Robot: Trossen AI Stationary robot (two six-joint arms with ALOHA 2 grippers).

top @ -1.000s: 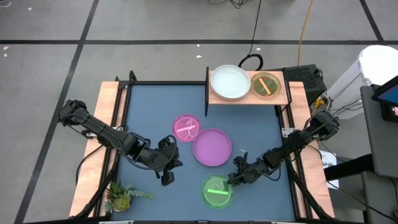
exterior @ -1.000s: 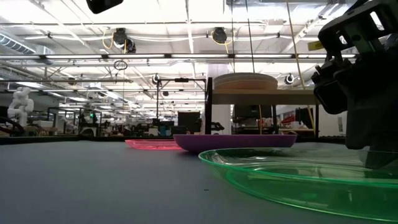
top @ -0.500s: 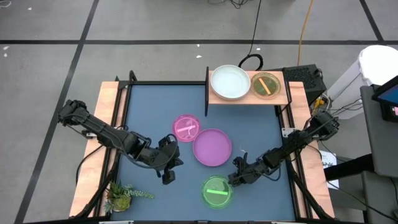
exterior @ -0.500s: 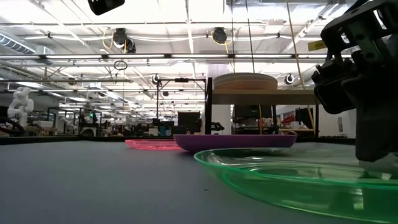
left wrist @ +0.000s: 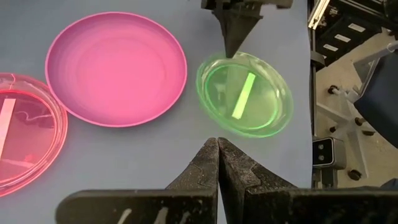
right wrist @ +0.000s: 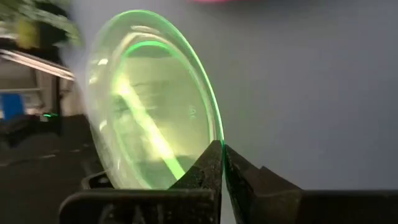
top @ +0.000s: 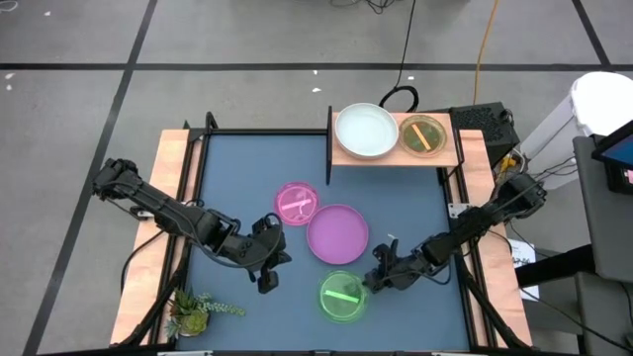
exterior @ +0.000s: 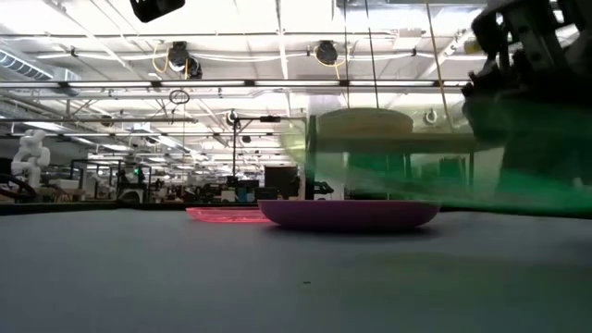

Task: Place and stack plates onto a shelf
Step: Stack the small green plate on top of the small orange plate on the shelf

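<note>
My right gripper [top: 376, 281] is shut on the translucent green plate [top: 342, 297] with its centre bar, near the table's near edge. The plate shows as a green blur [exterior: 444, 176] above the table in the low view. My left gripper [top: 265, 283] is shut on nothing, left of the green plate, fingertips together [left wrist: 217, 140]. The purple plate [top: 337, 233] and the translucent pink plate [top: 296, 203] lie flat mid-table. The shelf [top: 391, 153] at the far edge carries the white-blue plate [top: 366, 131] and a smaller plate with an orange bar [top: 423, 135]. My right gripper pinches the green plate's rim [right wrist: 216, 134] on its right-hand side between the two fingers [right wrist: 202, 168], coming in low from the table's right. The plate is lifted clear of the table and tilted, reaching out leftward from the fingertips.
A small potted plant [top: 198, 311] stands at the near left corner. Wooden side rails [top: 173, 198] run along both sides of the table. The shelf's black upright [top: 329, 138] stands at its left end. Bare blue table lies left of the pink plate.
The right gripper has risen and drawn slightly toward the far edge, after closing on the green plate's rim. The green plate, which lay on the table a second ago, is lifted clear and tilted.
</note>
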